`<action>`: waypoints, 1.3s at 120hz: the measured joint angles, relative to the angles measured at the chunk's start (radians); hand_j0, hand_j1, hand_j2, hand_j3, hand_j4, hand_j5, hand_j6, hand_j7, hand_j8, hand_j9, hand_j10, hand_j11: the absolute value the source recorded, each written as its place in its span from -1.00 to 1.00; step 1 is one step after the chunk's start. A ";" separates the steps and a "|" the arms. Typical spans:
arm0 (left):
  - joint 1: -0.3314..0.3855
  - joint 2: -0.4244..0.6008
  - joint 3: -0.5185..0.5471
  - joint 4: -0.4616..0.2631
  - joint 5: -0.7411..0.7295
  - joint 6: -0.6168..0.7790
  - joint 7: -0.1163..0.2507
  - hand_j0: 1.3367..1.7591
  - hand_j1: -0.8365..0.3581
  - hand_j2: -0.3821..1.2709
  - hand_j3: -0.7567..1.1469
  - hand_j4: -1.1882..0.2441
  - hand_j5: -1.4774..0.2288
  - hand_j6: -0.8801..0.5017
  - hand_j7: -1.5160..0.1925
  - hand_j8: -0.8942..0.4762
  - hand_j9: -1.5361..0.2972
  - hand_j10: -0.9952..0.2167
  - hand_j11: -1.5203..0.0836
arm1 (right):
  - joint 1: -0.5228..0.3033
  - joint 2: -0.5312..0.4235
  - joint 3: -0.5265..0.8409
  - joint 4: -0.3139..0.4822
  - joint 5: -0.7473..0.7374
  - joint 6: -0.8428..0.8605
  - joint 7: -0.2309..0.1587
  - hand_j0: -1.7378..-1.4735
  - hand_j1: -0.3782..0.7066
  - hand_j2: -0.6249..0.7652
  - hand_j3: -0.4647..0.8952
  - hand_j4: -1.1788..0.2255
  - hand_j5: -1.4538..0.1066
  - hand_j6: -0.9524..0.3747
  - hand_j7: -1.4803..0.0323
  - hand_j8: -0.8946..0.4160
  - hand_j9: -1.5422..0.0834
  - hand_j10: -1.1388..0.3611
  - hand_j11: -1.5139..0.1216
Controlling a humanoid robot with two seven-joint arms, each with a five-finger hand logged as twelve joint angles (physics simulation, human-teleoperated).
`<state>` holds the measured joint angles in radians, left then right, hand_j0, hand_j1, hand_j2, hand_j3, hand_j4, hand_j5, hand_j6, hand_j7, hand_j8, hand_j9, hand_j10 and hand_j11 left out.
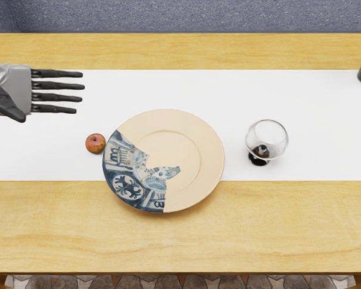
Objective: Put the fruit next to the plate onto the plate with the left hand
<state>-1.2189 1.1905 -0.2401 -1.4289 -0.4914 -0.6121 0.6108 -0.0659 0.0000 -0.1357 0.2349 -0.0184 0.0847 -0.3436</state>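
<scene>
Left hand (24,91) at the picture's left edge, grey wrist cut off by the frame. Held flat and open, with four black fingers (63,85) extended straight, parallel and slightly apart, tips toward the right. Thumb angled down and rightward below the palm, grasping nothing.

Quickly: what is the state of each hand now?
Left hand: open, holding nothing.
Right hand: not in view.
</scene>
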 joint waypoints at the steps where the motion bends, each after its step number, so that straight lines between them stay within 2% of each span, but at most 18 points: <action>1: 0.000 0.000 0.000 -0.001 0.000 0.000 0.000 0.52 0.96 -0.54 -0.20 0.65 0.72 0.26 0.76 0.30 0.66 0.63 0.88 | 0.000 0.000 0.000 0.000 0.000 0.000 0.000 -0.40 -0.95 -0.10 -0.32 0.68 0.86 0.44 0.96 0.37 0.90 0.52 0.85; 51: 0.003 -0.004 -0.037 -0.034 0.012 0.000 0.000 0.52 0.96 -0.54 -0.20 0.65 0.72 0.27 0.76 0.30 0.66 0.63 0.88 | 0.000 0.000 -0.003 0.001 -0.001 0.000 0.002 -0.40 -0.95 -0.10 -0.32 0.68 0.86 0.44 0.96 0.37 0.90 0.52 0.85; 63: 0.001 -0.061 -0.054 -0.035 0.034 0.000 0.000 0.52 0.96 -0.54 -0.20 0.65 0.72 0.27 0.76 0.30 0.66 0.63 0.88 | -0.001 0.000 -0.003 0.000 -0.001 0.000 0.004 -0.40 -0.95 -0.10 -0.32 0.68 0.86 0.44 0.96 0.37 0.90 0.52 0.85; 69: -0.006 -0.102 -0.070 -0.039 0.109 0.000 0.000 0.52 0.96 -0.54 -0.20 0.65 0.72 0.26 0.76 0.30 0.66 0.63 0.88 | -0.002 0.000 -0.004 -0.001 -0.002 0.000 0.005 -0.40 -0.95 -0.10 -0.32 0.68 0.86 0.44 0.96 0.37 0.90 0.52 0.85; 79: -0.040 -0.149 -0.105 -0.079 0.313 0.026 0.000 0.52 0.96 -0.54 -0.20 0.65 0.71 0.26 0.76 0.29 0.66 0.63 0.88 | -0.003 0.000 -0.004 -0.001 -0.002 0.000 0.005 -0.40 -0.95 -0.10 -0.32 0.68 0.86 0.44 0.96 0.37 0.90 0.52 0.85; 92: -0.028 -0.279 -0.123 -0.151 0.646 0.240 0.000 0.52 0.95 -0.54 -0.20 0.64 0.71 0.25 0.75 0.28 0.65 0.62 0.87 | -0.002 0.000 -0.005 -0.002 -0.004 0.000 0.006 -0.40 -0.95 -0.10 -0.32 0.68 0.86 0.44 0.96 0.37 0.90 0.52 0.85; 101: 0.029 -0.287 -0.124 -0.191 0.851 0.388 0.000 0.52 0.95 -0.53 -0.20 0.64 0.71 0.25 0.75 0.28 0.65 0.62 0.87 | -0.002 0.000 -0.005 -0.002 -0.004 0.000 0.006 -0.40 -0.95 -0.10 -0.32 0.68 0.86 0.44 0.96 0.37 0.90 0.52 0.85; 109: 0.156 -0.306 -0.121 -0.208 1.039 0.528 0.000 0.52 0.95 -0.53 -0.20 0.63 0.71 0.25 0.75 0.28 0.65 0.61 0.87 | -0.001 0.000 -0.004 -0.002 -0.004 0.000 0.006 -0.40 -0.95 -0.10 -0.32 0.68 0.86 0.44 0.96 0.37 0.90 0.52 0.85; 120: 0.184 -0.349 -0.100 -0.219 1.264 0.709 0.000 0.52 0.95 -0.53 -0.20 0.63 0.70 0.24 0.75 0.27 0.65 0.61 0.87 | 0.000 0.000 -0.004 -0.002 -0.005 0.000 0.007 -0.40 -0.95 -0.10 -0.32 0.68 0.86 0.44 0.96 0.37 0.90 0.52 0.85; 137: 0.201 -0.365 -0.078 -0.214 1.394 0.827 0.000 0.52 0.96 -0.53 -0.20 0.63 0.71 0.25 0.75 0.28 0.65 0.61 0.87 | 0.000 0.000 -0.004 -0.002 -0.005 0.000 0.007 -0.40 -0.95 -0.10 -0.32 0.68 0.86 0.44 0.96 0.37 0.90 0.52 0.85; 149: 0.199 -0.474 -0.036 -0.166 1.419 0.832 0.000 0.52 0.96 -0.53 -0.20 0.64 0.71 0.25 0.75 0.28 0.66 0.61 0.87 | 0.000 0.000 -0.003 -0.002 -0.005 0.000 0.008 -0.40 -0.95 -0.10 -0.32 0.68 0.86 0.44 0.96 0.37 0.90 0.52 0.85; 156: 0.199 -0.482 -0.017 -0.135 1.425 0.818 0.000 0.52 0.96 -0.53 -0.20 0.63 0.71 0.25 0.75 0.28 0.66 0.61 0.87 | 0.000 0.000 -0.003 -0.002 -0.005 0.000 0.008 -0.40 -0.95 -0.10 -0.32 0.68 0.86 0.44 0.96 0.37 0.90 0.52 0.85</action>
<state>-1.0201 0.7084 -0.2571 -1.5640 0.9337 0.2055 0.6109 -0.0660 0.0000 -0.1389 0.2332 -0.0231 0.0844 -0.3351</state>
